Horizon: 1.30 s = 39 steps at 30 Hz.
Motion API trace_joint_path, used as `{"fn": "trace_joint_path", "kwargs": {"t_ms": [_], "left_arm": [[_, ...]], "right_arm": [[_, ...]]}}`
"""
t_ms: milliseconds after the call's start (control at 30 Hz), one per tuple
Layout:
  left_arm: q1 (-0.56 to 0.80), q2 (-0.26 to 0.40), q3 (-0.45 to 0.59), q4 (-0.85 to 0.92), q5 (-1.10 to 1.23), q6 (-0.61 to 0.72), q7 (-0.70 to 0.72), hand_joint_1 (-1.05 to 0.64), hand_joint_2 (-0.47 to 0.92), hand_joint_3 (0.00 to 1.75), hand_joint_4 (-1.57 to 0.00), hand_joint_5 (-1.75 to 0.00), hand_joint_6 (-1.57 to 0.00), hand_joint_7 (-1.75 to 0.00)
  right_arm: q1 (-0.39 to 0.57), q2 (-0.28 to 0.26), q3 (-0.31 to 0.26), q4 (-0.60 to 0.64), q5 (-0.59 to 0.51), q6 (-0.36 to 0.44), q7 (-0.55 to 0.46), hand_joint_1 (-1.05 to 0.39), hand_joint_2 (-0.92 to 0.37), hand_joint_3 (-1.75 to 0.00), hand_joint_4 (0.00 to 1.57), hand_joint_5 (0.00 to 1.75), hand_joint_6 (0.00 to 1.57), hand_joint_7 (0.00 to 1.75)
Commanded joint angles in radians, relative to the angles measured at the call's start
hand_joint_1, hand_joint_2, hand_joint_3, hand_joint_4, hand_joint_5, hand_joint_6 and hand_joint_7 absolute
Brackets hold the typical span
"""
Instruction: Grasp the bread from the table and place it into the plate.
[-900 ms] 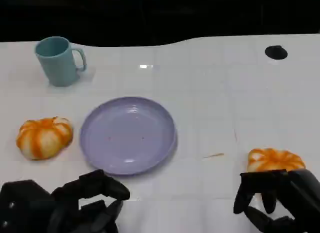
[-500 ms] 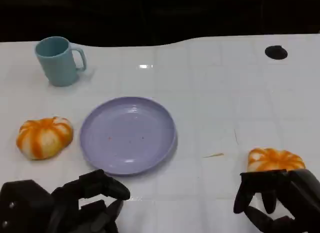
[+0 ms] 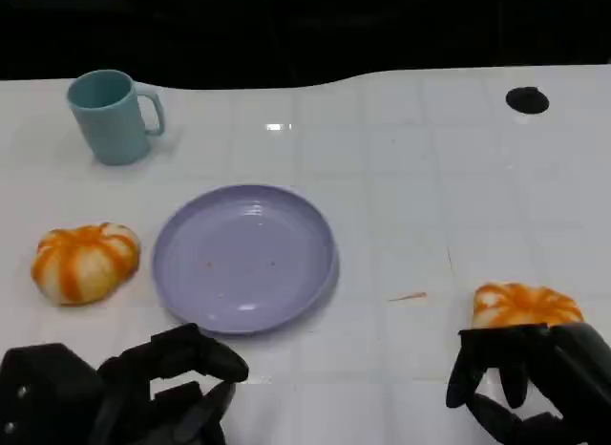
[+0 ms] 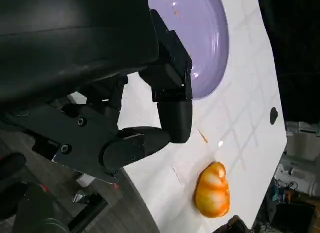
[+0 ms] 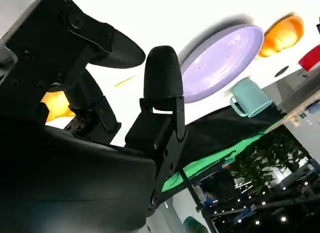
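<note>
White tabletop [image 3: 401, 178]: right hand [image 3: 530, 378], fingers nearly closed and empty, should close squarely over the near bread [image 3: 525, 305] before lifting to the plate [image 3: 243, 257]

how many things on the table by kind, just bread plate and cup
bread: 2, one left of the plate, one by the right hand
plate: 1
cup: 1
total: 4
</note>
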State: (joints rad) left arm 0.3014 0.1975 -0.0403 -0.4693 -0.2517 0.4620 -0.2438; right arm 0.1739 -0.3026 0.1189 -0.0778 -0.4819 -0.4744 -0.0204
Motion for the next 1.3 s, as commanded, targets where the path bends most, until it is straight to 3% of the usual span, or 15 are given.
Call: {"fn": "trace_joint_path", "kwargs": {"t_ms": [33, 133, 267, 433, 567, 733, 767, 1000, 1167, 1300], "left_arm": [[0.005, 0.006, 0.011, -0.014, -0.003, 0.007, 0.001, -0.3, 0.75, 0.75, -0.7, -1.75, -0.66, -1.27], [0.002, 0.004, 0.011, -0.01, -0.005, 0.008, 0.0, -0.29, 0.75, 0.75, -0.7, -1.75, -0.66, -1.27], [0.001, 0.005, 0.01, -0.013, -0.001, 0.01, 0.003, -0.29, 0.75, 0.75, -0.7, -1.75, -0.66, -1.28], [0.0, 0.003, 0.013, -0.012, -0.006, 0.016, 0.002, -0.27, 0.76, 0.76, -0.68, -1.75, -0.65, -1.28], [-0.002, 0.011, 0.005, -0.012, 0.011, 0.007, 0.001, -0.27, 0.77, 0.76, -0.68, -1.75, -0.64, -1.29], [-0.003, 0.009, 0.003, -0.012, 0.012, 0.007, 0.0, -0.27, 0.76, 0.77, -0.69, -1.75, -0.63, -1.3], [-0.003, 0.007, 0.003, -0.014, 0.013, 0.013, 0.003, -0.28, 0.76, 0.77, -0.7, -1.75, -0.63, -1.31], [-0.008, 0.008, 0.001, -0.014, 0.017, 0.02, 0.006, -0.28, 0.75, 0.78, -0.71, -1.75, -0.63, -1.31], [-0.009, 0.006, 0.0, -0.009, 0.02, 0.013, 0.006, -0.28, 0.75, 0.78, -0.69, -1.75, -0.63, -1.32], [-0.01, 0.001, -0.001, -0.008, 0.019, 0.015, 0.007, -0.28, 0.75, 0.78, -0.69, -1.75, -0.63, -1.33]], "right_arm": [[0.003, -0.006, -0.011, -0.004, 0.023, 0.009, 0.002, -0.15, -0.21, -1.3, 0.93, 1.74, 0.93, 1.15], [0.008, 0.0, -0.016, -0.024, 0.033, 0.035, 0.007, -0.13, -0.25, -1.21, 0.87, 1.71, 0.89, 1.06], [0.013, -0.005, -0.02, -0.074, 0.004, 0.085, 0.009, -0.1, -0.28, -1.09, 0.81, 1.33, 0.89, 0.81], [0.008, -0.032, -0.021, -0.128, -0.102, 0.126, -0.005, -0.09, -0.23, -1.07, 0.73, 1.16, 0.87, 0.57], [0.005, -0.057, -0.023, -0.178, -0.207, 0.17, 0.002, -0.1, -0.19, -1.02, 0.65, 0.81, 0.85, 0.3], [0.008, -0.077, -0.027, -0.237, -0.256, 0.233, 0.04, -0.08, -0.19, -0.96, 0.58, 0.63, 0.82, 0.16], [0.009, -0.083, -0.031, -0.256, -0.267, 0.251, 0.055, -0.08, -0.19, -0.95, 0.49, 0.57, 0.76, 0.12], [0.003, -0.114, -0.045, -0.377, -0.343, 0.393, 0.203, -0.15, -0.29, -0.75, 0.25, 0.45, 0.55, 0.0], [-0.002, -0.132, -0.037, -0.415, -0.399, 0.443, 0.273, -0.21, -0.43, -0.5, 0.08, 0.49, 0.38, 0.0], [-0.009, -0.144, -0.031, -0.419, -0.437, 0.466, 0.308, -0.23, -0.55, -0.3, 0.01, 0.52, 0.35, 0.0]]}}
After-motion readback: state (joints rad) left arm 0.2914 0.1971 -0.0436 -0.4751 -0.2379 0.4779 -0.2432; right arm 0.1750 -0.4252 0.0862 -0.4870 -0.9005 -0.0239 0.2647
